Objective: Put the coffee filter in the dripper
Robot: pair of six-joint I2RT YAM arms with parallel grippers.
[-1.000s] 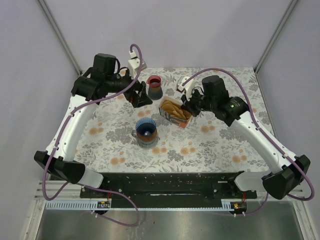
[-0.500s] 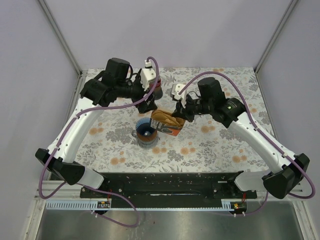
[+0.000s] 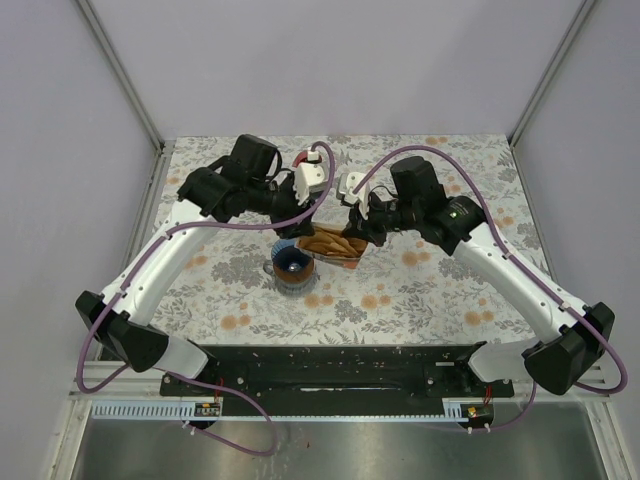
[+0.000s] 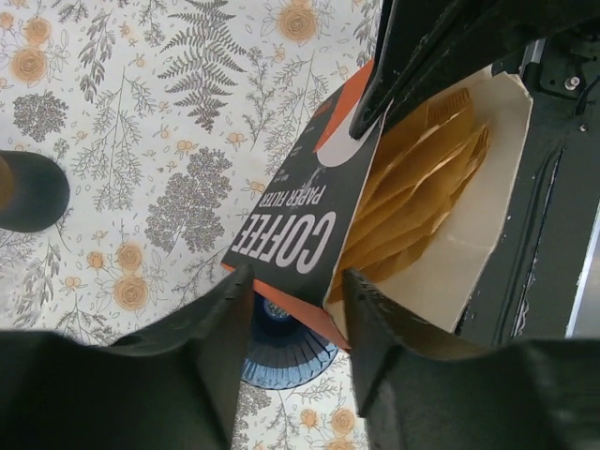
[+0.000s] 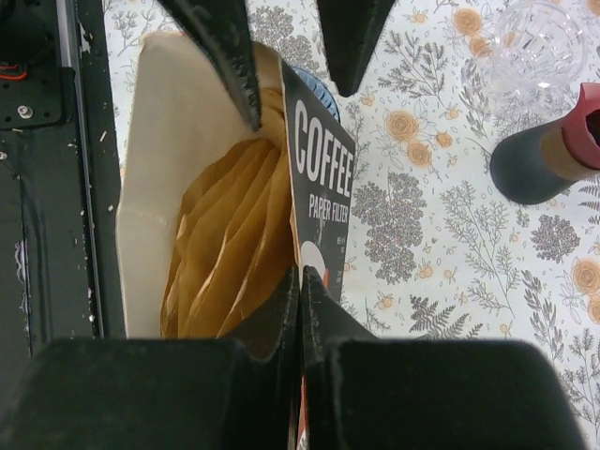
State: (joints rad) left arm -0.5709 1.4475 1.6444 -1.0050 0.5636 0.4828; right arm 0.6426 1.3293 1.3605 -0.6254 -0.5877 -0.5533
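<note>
I am watching the right end effector (image 5: 300,281) pinching the thin front wall of the filter box (image 5: 323,187), its fingers pressed together on the cardboard just below the printed lettering. That grip is holding the box up off the counter (image 3: 420,290), tilted with its open mouth facing up. The brown paper filters (image 5: 234,234) are sitting fanned inside the box, against its pale inner wall. The left end effector (image 4: 295,281) is hanging at the mouth of the box with its fingers spread. In the right wrist view one finger (image 5: 230,56) is dipping inside, close over the filters, while the other is staying outside the printed wall. I cannot tell whether either finger is touching paper or cardboard. The blue dripper (image 3: 291,262) is standing on the counter just under the lower corner of the box, partly covered by it from above. A dark bottle (image 5: 539,159) with a red top and a clear glass (image 5: 539,37) are standing farther back.
</note>
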